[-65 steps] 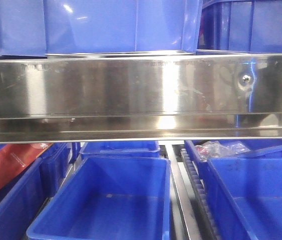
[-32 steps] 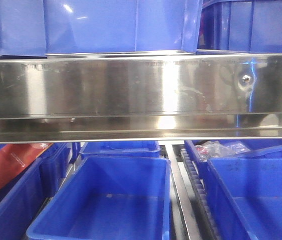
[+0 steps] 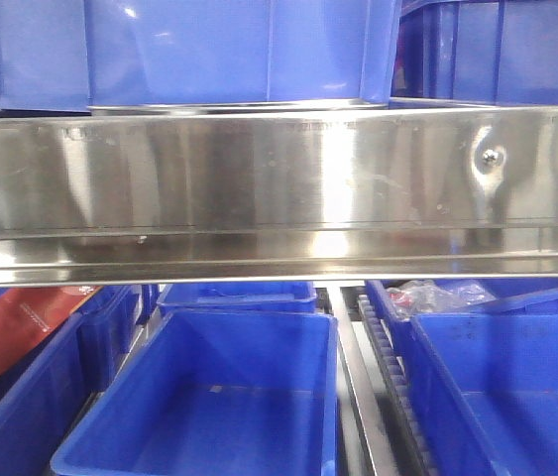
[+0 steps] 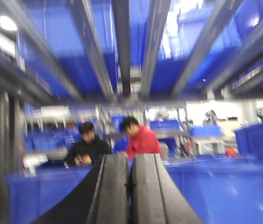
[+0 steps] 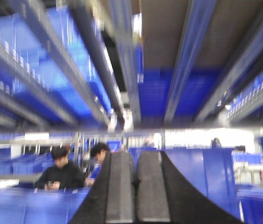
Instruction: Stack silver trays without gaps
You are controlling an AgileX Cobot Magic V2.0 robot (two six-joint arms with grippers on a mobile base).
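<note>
No silver trays show in any view. In the left wrist view, my left gripper is shut, its two dark fingers pressed together with nothing between them, pointing out over blue bins. In the right wrist view, my right gripper is likewise shut and holds nothing. Both wrist views are blurred. Neither gripper appears in the front view.
A broad shiny steel rail with screws spans the front view. Blue bins stand above it and open blue bins below, beside a roller track and a red packet. Two people are beyond the shelving.
The front view has shifted slightly, and the reflections on the steel rail have changed. Nothing else has visibly moved.
</note>
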